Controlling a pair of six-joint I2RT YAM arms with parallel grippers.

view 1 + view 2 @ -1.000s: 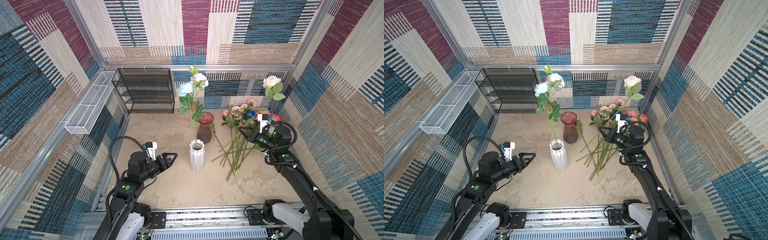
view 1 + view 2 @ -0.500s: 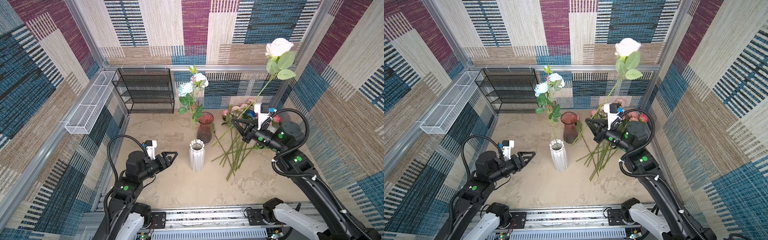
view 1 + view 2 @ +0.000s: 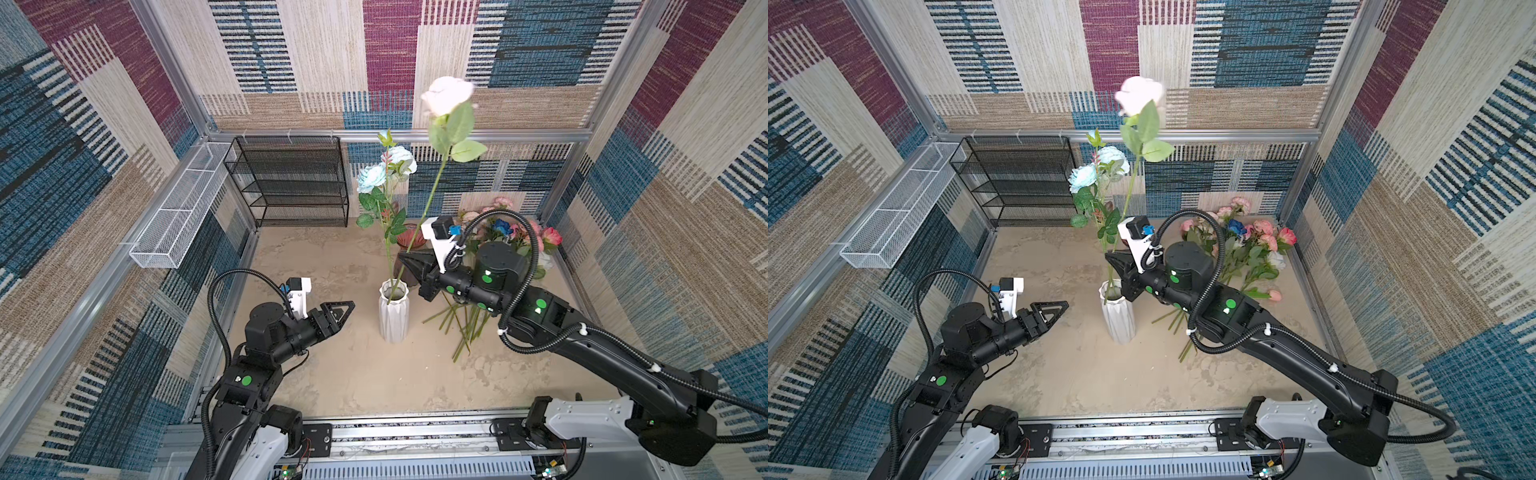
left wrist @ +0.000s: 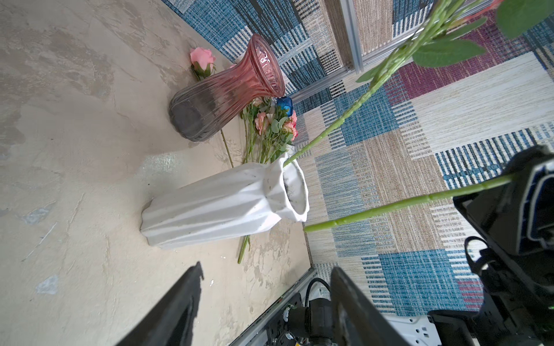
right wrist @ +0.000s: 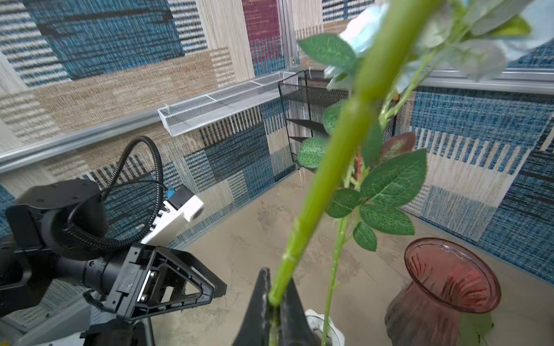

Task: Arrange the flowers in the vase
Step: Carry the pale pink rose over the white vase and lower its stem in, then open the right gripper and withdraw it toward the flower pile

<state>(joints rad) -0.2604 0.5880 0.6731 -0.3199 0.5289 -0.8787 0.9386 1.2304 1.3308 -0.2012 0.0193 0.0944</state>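
Right hand (image 3: 402, 258), clamped on a long-stemmed cream rose (image 3: 446, 94), has swung it to the white ribbed vase (image 3: 393, 320); left hand (image 3: 348, 308) gapes empty.

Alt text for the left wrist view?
A rose stem, pinched by the right gripper, ends beside the rim of the white vase, not inside. A second stem stands inside; a pink glass vase and loose flowers sit behind.

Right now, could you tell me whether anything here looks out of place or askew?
Nothing is spilled or broken. The cream rose in the right tool leans, its stem end beside the rim of the white vase in the left wrist view, not inside. The loose flowers lie heaped on the table.
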